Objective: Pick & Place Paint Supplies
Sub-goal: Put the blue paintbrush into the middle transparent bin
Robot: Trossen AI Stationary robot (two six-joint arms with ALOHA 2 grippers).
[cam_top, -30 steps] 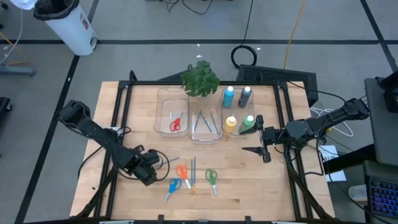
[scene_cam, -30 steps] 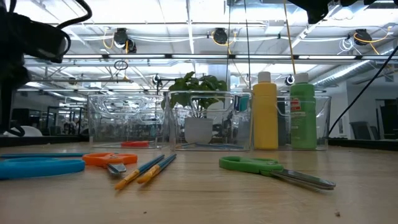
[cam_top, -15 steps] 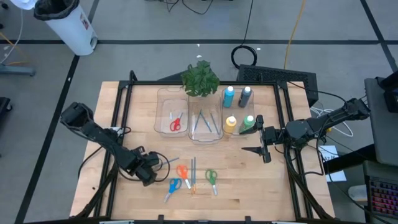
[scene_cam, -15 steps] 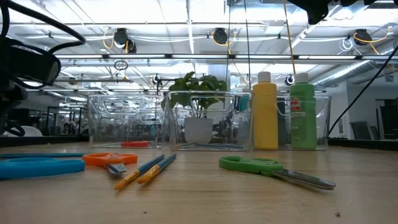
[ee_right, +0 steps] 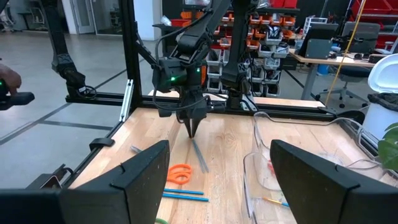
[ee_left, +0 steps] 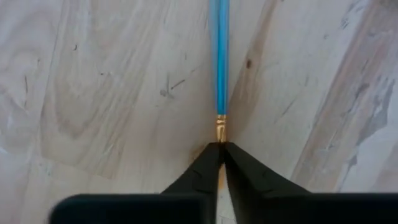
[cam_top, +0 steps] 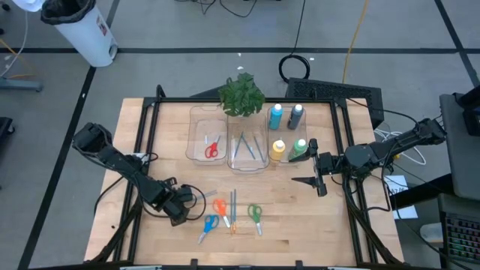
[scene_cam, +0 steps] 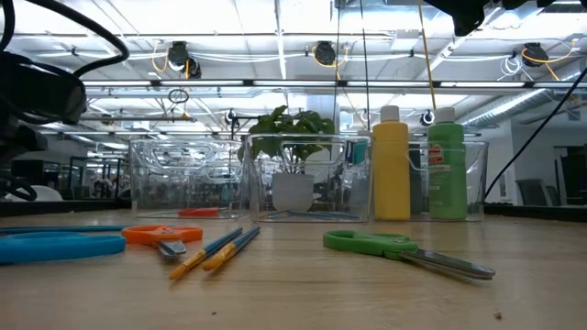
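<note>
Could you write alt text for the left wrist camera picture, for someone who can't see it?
Close up, the left gripper has its two dark fingers pinched shut on the gold-banded end of a thin blue paintbrush. The brush runs straight away from the fingertips across a pale wooden table.

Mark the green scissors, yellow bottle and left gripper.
green scissors (scene_cam: 367, 242), low view, on the handle loop.
yellow bottle (scene_cam: 391, 174), low view, mid-body.
left gripper (ee_left: 221, 148), left wrist view, at the closed fingertips on the blue brush (ee_left: 220, 56).
</note>
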